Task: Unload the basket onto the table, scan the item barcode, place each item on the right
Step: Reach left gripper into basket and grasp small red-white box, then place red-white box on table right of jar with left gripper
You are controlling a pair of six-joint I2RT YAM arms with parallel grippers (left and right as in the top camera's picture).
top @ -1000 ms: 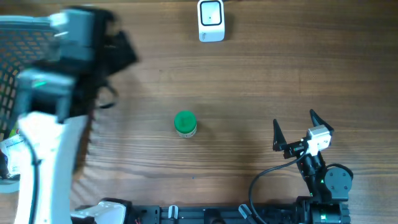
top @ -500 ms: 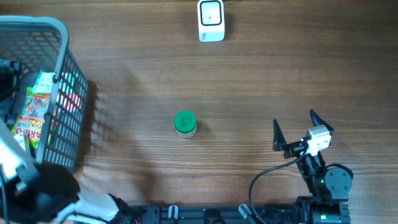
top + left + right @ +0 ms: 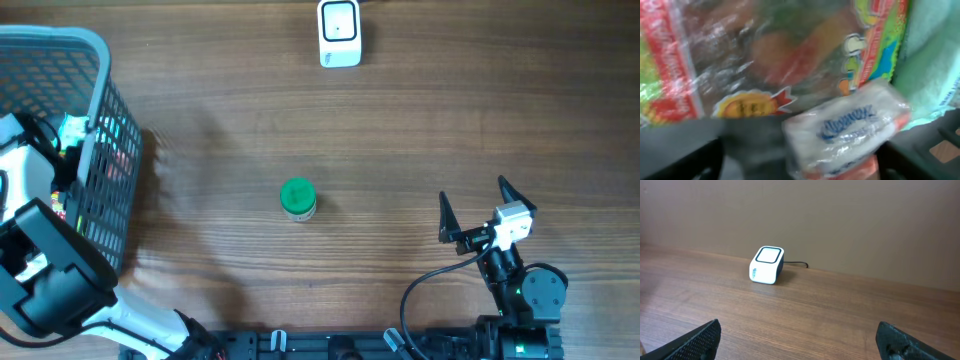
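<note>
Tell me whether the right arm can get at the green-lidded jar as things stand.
Probably yes. The right end effector stands open, and only bare table lies between it and the green-lidded jar.

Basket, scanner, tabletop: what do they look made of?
Basket: likely moulded plastic, grey, matte; thick rim, square mesh walls.
Scanner: white plastic shell, smooth, slightly glossy; darker back in the right wrist view.
Tabletop: wood or wood-look laminate, matte; long grain lines, can't tell which.
</note>
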